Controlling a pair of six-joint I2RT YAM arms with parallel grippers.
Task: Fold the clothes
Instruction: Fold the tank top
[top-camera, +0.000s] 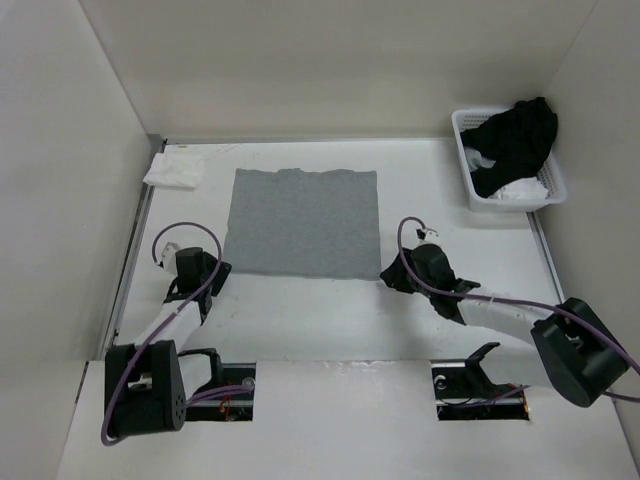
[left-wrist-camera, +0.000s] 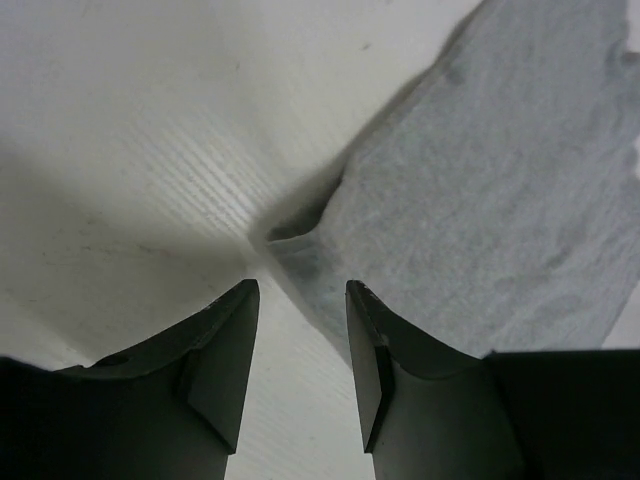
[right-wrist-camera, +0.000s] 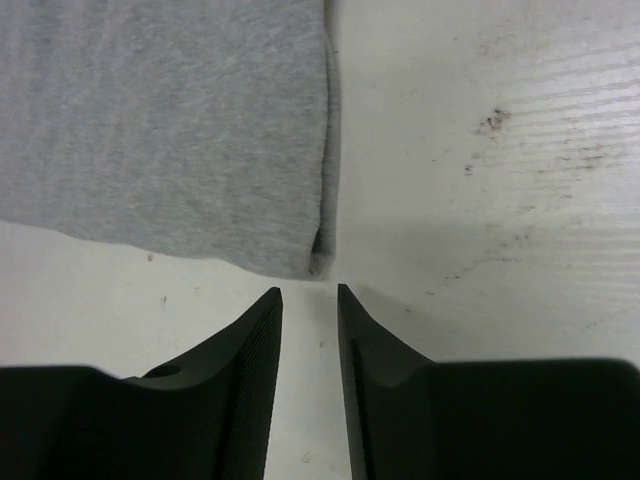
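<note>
Showing overhead only, white basket at 2 o'clock, wrist views revealing knit and doubled corners of grey clothes, left gripper, right gripper spread, empty

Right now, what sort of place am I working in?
Likely a lab test cell rather than a home: a white table boxed in by plain white walls, a white basket of black garments at the far right, and a grey tank top laid flat.

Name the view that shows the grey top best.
The top external view: the whole grey top lies as a flat rectangle, all edges visible. The left wrist view shows only its near left corner, the right wrist view only its near right corner.
</note>
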